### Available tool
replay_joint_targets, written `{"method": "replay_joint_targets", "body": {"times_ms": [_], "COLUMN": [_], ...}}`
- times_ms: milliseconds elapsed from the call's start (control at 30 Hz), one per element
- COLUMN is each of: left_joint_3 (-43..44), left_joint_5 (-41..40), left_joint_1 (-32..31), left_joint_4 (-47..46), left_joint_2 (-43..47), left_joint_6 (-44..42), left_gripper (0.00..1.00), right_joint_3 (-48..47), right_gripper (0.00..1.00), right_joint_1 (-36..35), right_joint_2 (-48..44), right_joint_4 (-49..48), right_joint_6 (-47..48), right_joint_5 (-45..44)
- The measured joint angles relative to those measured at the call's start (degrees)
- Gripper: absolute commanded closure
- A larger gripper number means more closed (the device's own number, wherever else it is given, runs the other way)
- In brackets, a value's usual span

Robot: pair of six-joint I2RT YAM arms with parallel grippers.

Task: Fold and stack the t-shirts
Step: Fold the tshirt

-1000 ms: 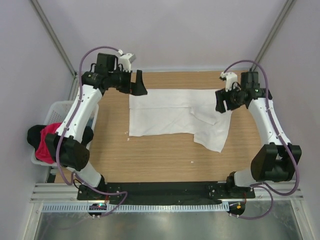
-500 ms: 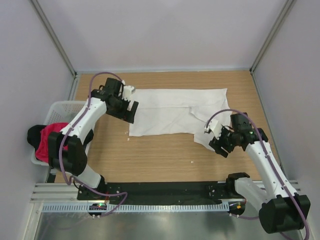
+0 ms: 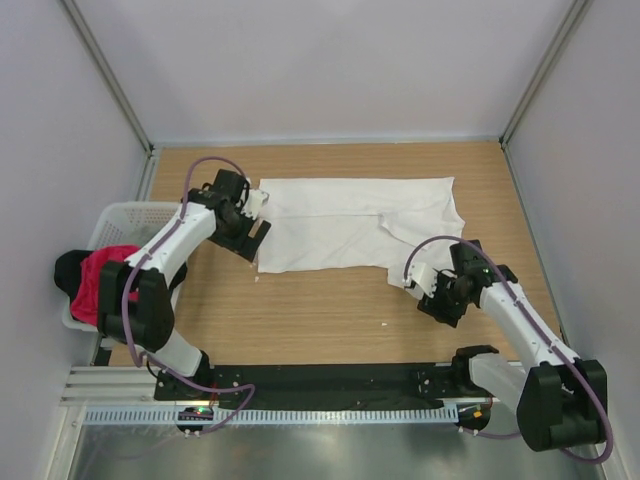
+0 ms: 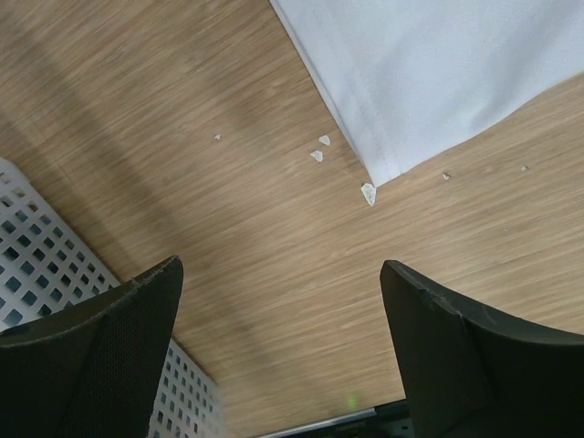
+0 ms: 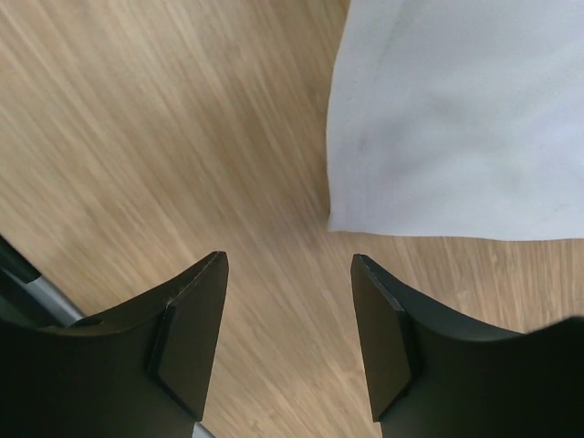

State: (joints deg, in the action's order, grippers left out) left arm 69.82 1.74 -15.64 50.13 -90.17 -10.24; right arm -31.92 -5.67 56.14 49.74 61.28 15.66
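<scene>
Top external view, white t-shirt (image 3: 330,225) flat on table (image 3: 300,310), left tool (image 3: 250,238) spread, right tool (image 3: 438,303) spread beside hem.

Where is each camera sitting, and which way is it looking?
Top external: high behind the arms, looking down at the table; both arms show.
Left wrist: on the left arm, looking down past the left end effector at the white t-shirt corner and basket.
Right wrist: on the right arm, looking down past the right end effector at another shirt corner.
All share the white t-shirt.

1 white t-shirt (image 3: 335,222); 1 pink-red t-shirt (image 3: 96,282); 1 black t-shirt (image 3: 67,270); 1 basket (image 3: 118,213)
</scene>
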Motion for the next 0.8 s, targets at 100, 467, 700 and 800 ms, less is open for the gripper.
{"method": "replay_joint_targets", "body": {"times_ms": [100, 467, 700, 800], "left_joint_3": [0.39, 3.02, 2.97, 2.69], "left_joint_5": [-0.22, -0.20, -0.13, 0.87], "left_joint_1": [0.00, -0.04, -0.04, 0.11], "left_joint_4": [-0.07, -0.15, -0.09, -0.11], "left_joint_2": [-0.44, -6.49, -6.88, -6.88], "left_joint_6": [-0.44, -0.50, -0.26, 0.42], "left_gripper": [0.12, 0.16, 0.16, 0.18], "right_joint_3": [-0.02, -2.08, -3.56, -4.04], "right_gripper": [0.38, 0.47, 0.71, 0.85], "right_joint_1": [0.00, 0.00, 0.00, -0.02], "right_joint_2": [2.91, 14.32, 16.90, 17.70], "right_joint_4": [-3.23, -10.05, -12.72, -13.20], "right_joint_6": [-0.39, -1.05, -1.25, -1.36], "right_joint_5": [-0.48, -2.75, -3.78, -4.24]}}
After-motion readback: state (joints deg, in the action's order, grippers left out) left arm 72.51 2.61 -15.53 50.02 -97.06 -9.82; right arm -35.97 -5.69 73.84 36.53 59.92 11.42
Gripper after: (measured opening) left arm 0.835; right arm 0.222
